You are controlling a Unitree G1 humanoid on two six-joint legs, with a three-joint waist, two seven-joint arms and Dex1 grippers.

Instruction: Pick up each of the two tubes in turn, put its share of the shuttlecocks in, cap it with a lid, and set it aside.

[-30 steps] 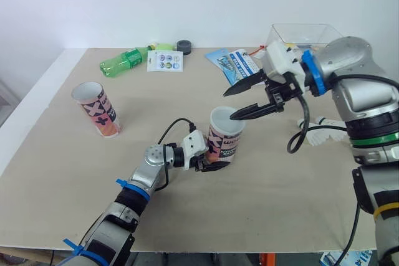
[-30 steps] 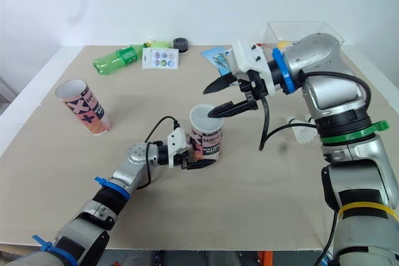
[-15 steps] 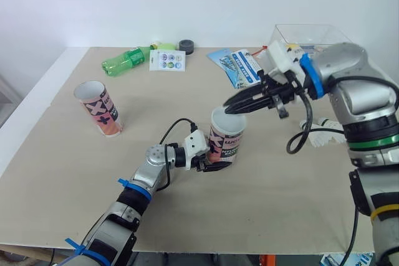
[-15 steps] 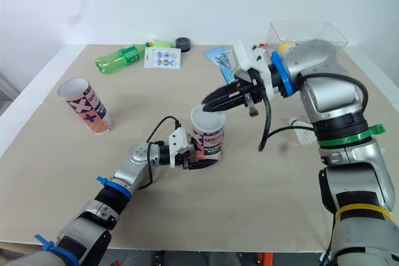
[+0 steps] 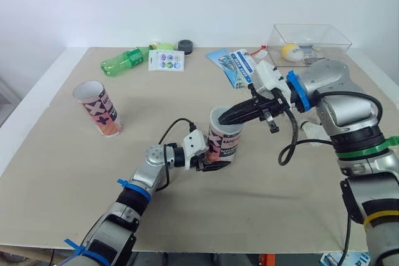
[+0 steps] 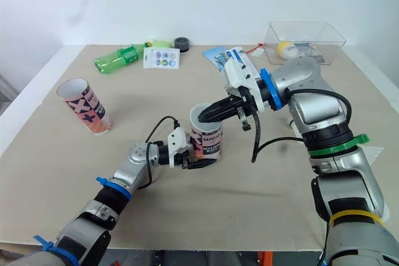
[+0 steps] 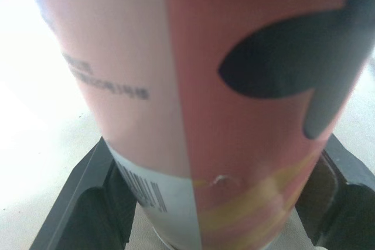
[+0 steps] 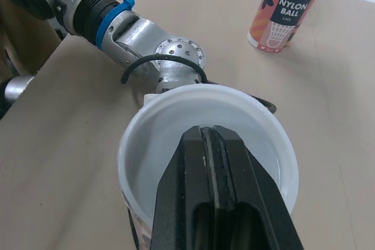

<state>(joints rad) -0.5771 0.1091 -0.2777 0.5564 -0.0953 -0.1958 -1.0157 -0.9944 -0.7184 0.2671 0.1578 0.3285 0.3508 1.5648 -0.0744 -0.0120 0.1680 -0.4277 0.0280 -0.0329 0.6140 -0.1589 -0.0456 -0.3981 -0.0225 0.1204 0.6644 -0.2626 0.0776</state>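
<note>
The left gripper (image 5: 212,160) is clasping the pink-and-white shuttlecock tube (image 5: 223,141) low on its body, near the middle of the table (image 5: 262,216). Its two black fingers (image 7: 82,215) are sitting on opposite sides of the wall just above the base. The tube is standing on end with its long axis close to vertical, leaning very slightly, and its open mouth is facing up. The right gripper (image 5: 229,118) is reaching in from the robot's right and slanting downward, so its tips are lying right at the rim of that mouth. Its fingers (image 8: 214,162) are pressing flat against each other with no gap and nothing showing between them. In the right wrist view they are pointing straight into the opening, and the part of the white inner wall in sight is looking bare. The opening is therefore lying directly ahead of and below the right fingertips, along the tube's own axis, so any loading or capping will probably be coming from the right arm while the left steadies the tube. The second tube (image 5: 98,109) is standing upright and uncapped well off to the robot's left, nearer the left arm.
</note>
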